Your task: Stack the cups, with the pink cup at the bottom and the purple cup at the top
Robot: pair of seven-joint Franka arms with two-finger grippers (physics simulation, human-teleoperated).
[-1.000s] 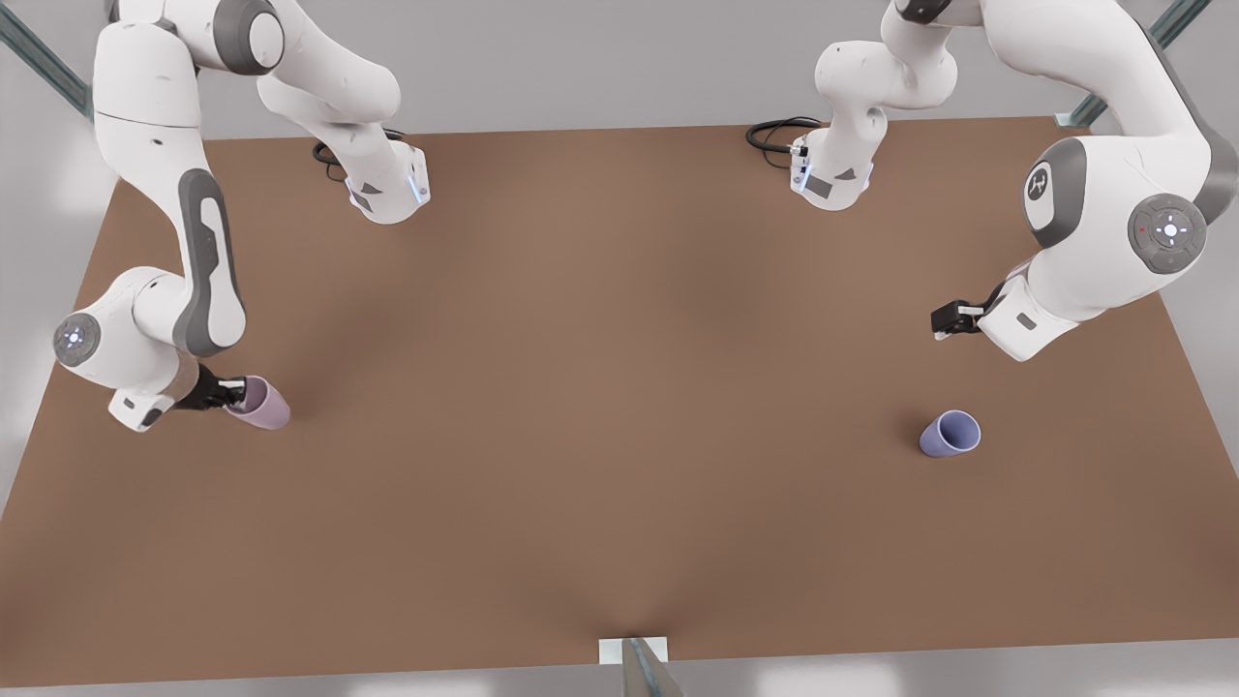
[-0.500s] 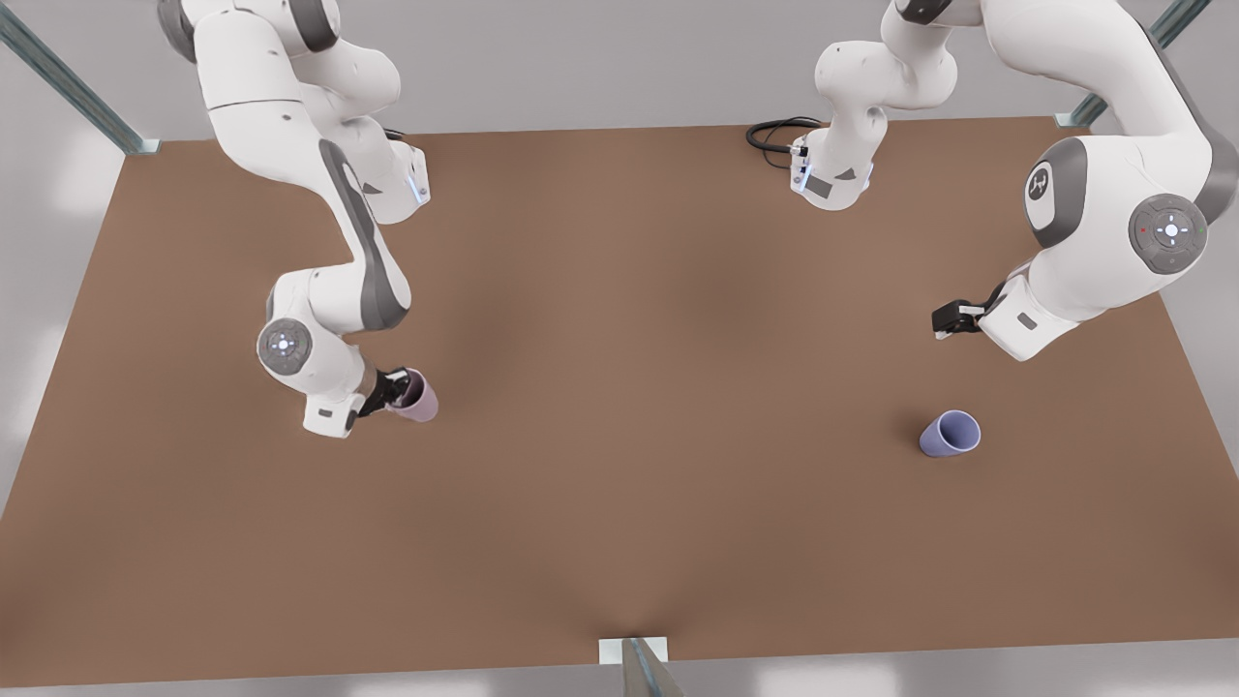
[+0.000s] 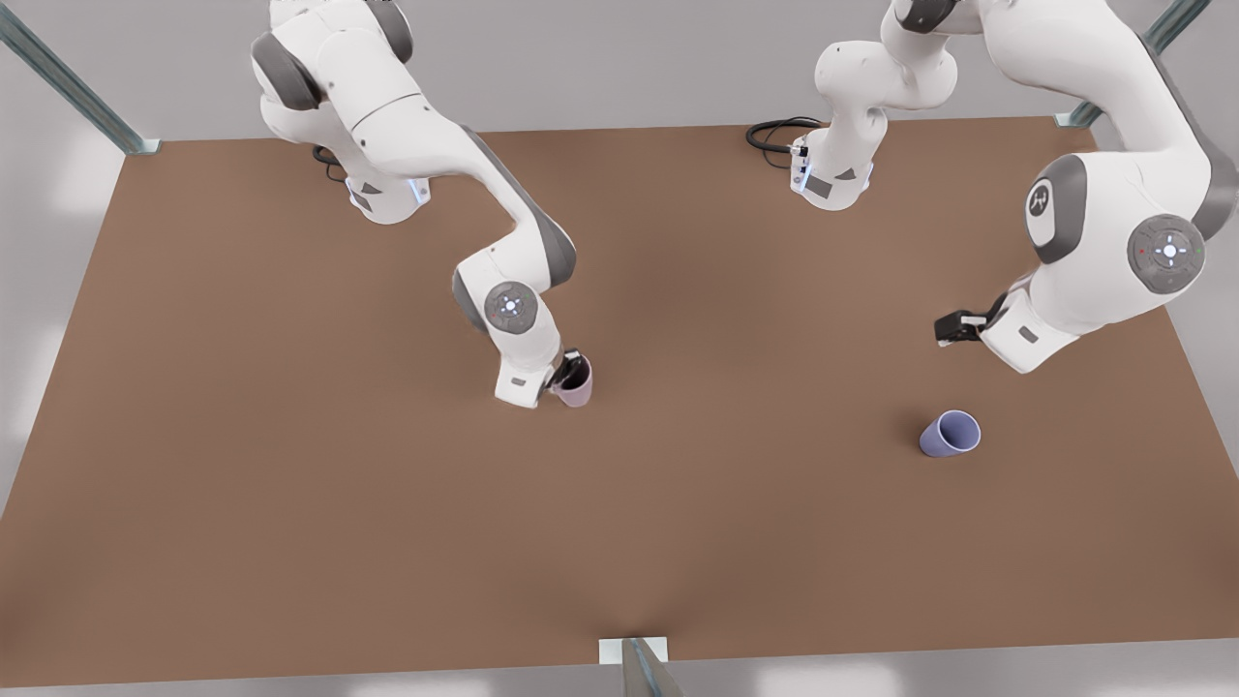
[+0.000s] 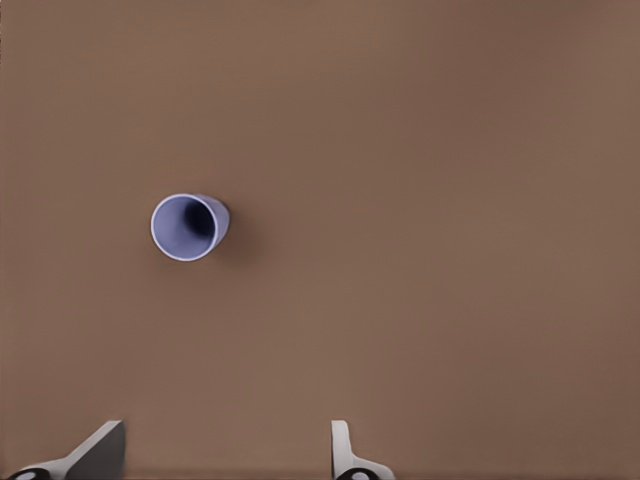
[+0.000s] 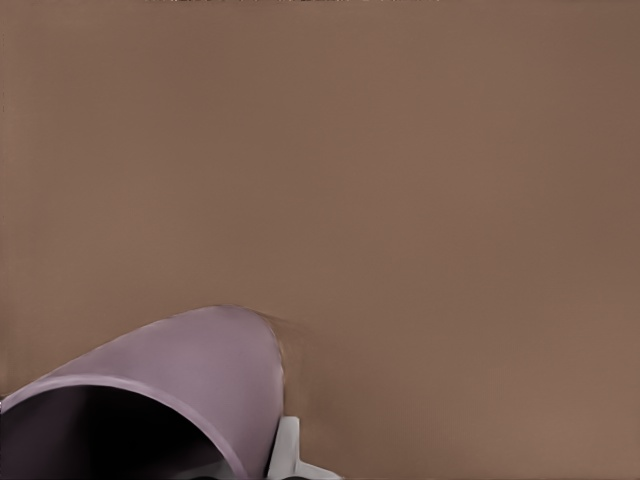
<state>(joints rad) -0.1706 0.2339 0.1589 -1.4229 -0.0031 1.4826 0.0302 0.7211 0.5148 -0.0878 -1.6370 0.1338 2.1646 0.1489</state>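
Note:
The pink cup (image 3: 579, 385) hangs tilted just above the table near its middle, and my right gripper (image 3: 566, 372) is shut on its rim. In the right wrist view the pink cup (image 5: 190, 370) sits close in front with one finger (image 5: 287, 450) beside its wall. The purple cup (image 3: 951, 433) stands alone on the table at the front view's right, mouth up. My left gripper (image 3: 947, 328) hovers open above and behind it. From the left wrist view I look down into the purple cup (image 4: 187, 227), well clear of my left gripper (image 4: 225, 460).
The brown table (image 3: 290, 503) spreads wide around both cups. Both arm bases (image 3: 387, 194) (image 3: 832, 184) stand at the far edge with black cables (image 3: 774, 136) beside them. A small white bracket (image 3: 634, 651) sits at the near edge.
My right arm has carried the pink cup from the front view's left side to near the table's middle. The left arm has barely shifted, and the purple cup has stayed put.

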